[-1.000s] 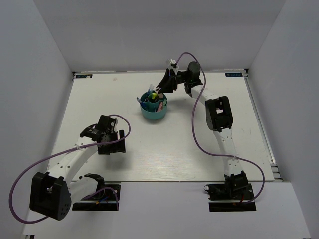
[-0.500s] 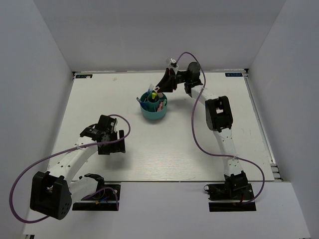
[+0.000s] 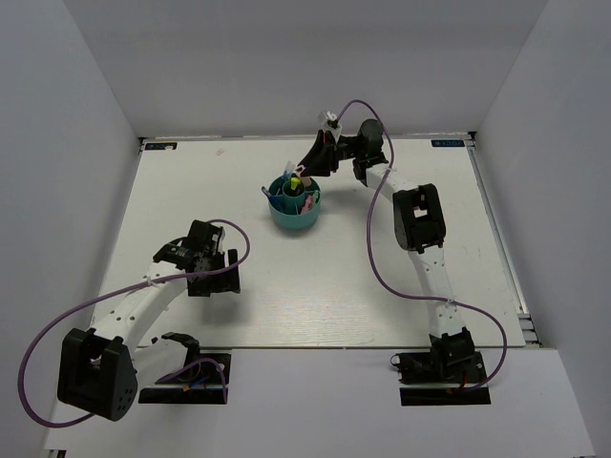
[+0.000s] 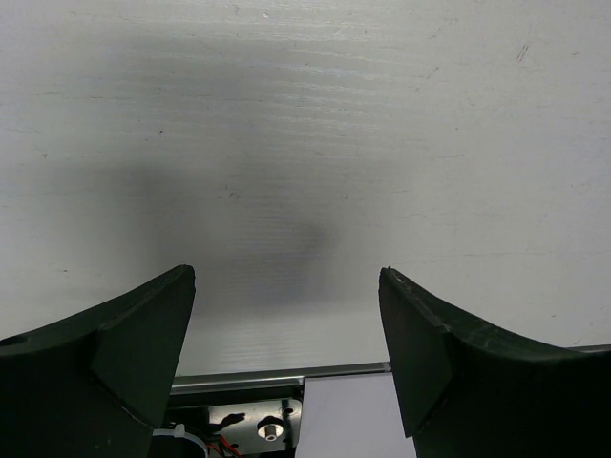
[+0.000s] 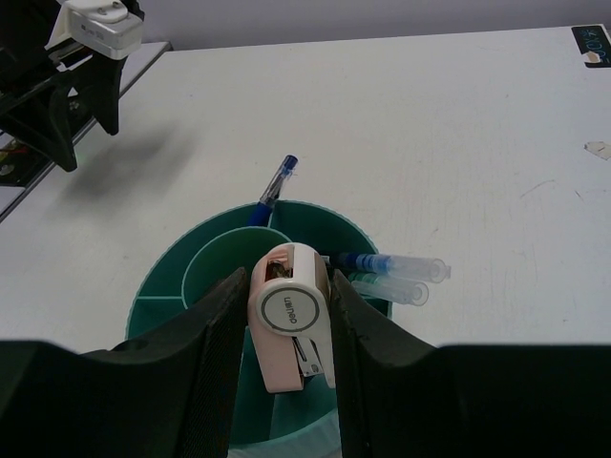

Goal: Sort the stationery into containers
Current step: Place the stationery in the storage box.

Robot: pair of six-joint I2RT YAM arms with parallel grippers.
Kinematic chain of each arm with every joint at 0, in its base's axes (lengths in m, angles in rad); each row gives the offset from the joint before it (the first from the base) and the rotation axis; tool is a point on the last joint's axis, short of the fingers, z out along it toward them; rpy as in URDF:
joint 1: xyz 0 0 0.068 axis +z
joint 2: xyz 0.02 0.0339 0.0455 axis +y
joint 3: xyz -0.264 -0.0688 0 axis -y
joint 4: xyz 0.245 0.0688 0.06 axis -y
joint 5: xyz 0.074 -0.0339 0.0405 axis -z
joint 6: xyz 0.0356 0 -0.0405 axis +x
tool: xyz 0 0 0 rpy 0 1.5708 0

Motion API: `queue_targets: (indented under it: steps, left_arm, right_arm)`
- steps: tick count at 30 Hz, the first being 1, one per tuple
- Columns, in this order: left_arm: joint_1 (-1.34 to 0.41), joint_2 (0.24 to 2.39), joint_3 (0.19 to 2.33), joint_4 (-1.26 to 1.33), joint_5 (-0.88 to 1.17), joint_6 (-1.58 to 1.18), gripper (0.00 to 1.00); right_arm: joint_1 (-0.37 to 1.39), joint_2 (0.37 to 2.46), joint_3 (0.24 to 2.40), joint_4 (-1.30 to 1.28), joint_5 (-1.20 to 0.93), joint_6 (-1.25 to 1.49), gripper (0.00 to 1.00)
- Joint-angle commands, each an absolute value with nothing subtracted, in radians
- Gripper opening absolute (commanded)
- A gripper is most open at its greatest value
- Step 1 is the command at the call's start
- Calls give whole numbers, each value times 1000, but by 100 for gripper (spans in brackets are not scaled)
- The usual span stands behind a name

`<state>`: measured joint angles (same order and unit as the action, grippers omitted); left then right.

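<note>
White table (image 3: 315, 286), white walls (image 3: 286, 67). Your right gripper (image 5: 289, 296) clamps a pink-and-white thing (image 5: 289, 329) over the teal organizer (image 5: 191, 250), and your left gripper (image 4: 286, 315) is spread wide.

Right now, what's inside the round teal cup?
Blue pens and a yellow-topped marker stand inside the teal cup. The right gripper, holding a pink-and-white thing, hides the near compartments.

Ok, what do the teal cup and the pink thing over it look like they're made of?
The teal cup looks like moulded plastic: even colour, thin smooth walls and dividers, a soft sheen. The pink thing is probably hard plastic too: a smooth pale pink and white shell, slightly glossy, with a printed grey ring on its end. What is inside its shell I cannot tell.
</note>
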<state>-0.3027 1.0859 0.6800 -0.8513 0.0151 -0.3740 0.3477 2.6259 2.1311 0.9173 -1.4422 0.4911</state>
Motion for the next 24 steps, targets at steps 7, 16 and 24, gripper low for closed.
queue_targets:
  steps: [7,16,24]
  left_arm:
    - [-298,1088,683,-831,20,-367,88]
    - [-295,1094,681,-833,20,-367,88]
    - [-290,1092,683,-830,26,-365,88]
  right_arm:
    - [337,2657,2138,956,-1428,480,18]
    - [333,2663,2135,960,-1422,483,32]
    - [322,2637,2117,962,-1425,479,90]
